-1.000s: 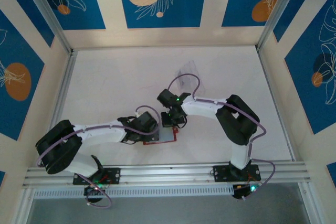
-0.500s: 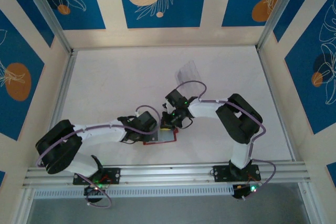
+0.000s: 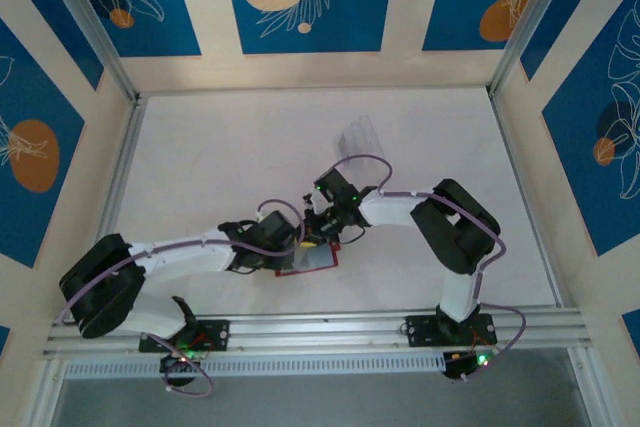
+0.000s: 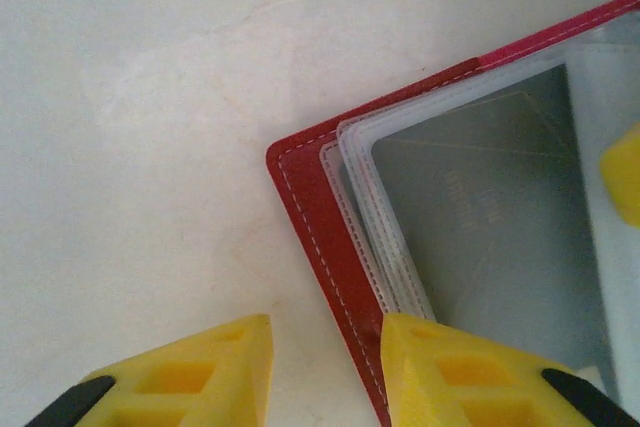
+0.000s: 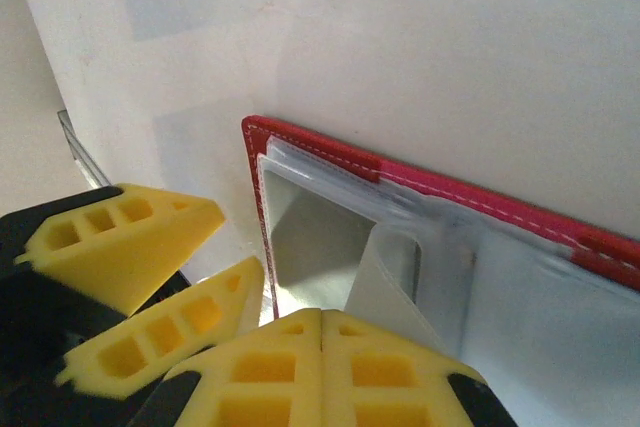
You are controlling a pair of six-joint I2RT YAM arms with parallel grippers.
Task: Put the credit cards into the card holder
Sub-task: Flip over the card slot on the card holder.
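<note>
Near the table's (image 3: 200, 177) front edge the card holder (image 4: 310, 227) lies open: likely light, thin and floppy, its clear sleeves (image 4: 355, 207) slick, so pin it by the stitched red border. Red outside, pale grey within. The left fingers (image 4: 200, 372) stand partly apart at that border; beyond, the right fingers (image 5: 260, 367) are pressed shut.

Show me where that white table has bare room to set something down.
Bare: the wide left stretch of table between the left rail and the clear tray; also the right strip beyond the right arm. Crowded: the near middle, where the left arm joins it over the red card holder.
</note>
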